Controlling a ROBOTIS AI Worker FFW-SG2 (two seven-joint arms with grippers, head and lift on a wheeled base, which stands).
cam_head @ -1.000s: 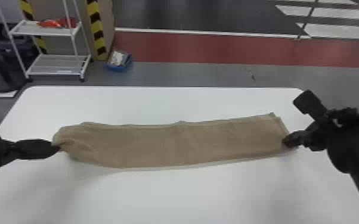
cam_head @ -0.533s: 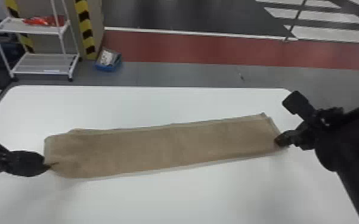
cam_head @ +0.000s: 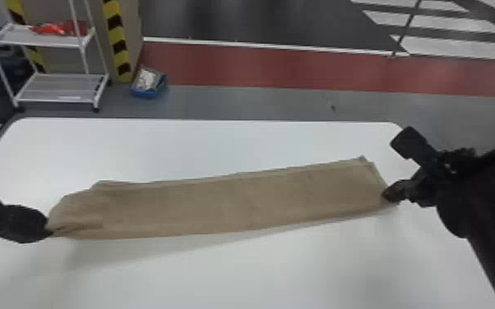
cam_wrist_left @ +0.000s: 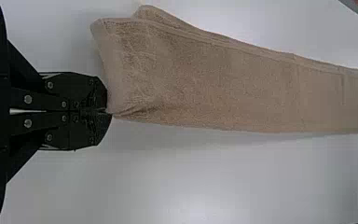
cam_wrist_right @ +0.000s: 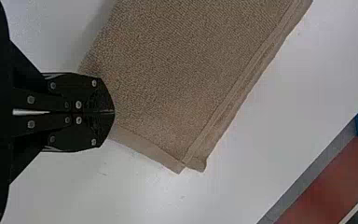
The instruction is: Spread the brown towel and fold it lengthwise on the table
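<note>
Head view, and it's a wide white counter [cam_head: 259,275], with the brown towel [cam_head: 222,207] in a long doubled strip between the left end effector [cam_head: 50,232] and the right end effector [cam_head: 389,194]. Each is clenched on a near corner! Gentle, even outward pull looks right now, long edges matched, then lower both sides together before letting go. Mind the small pinched pleat [cam_wrist_left: 137,109] at the left one's tips; a hard tug could skew the fold.
</note>
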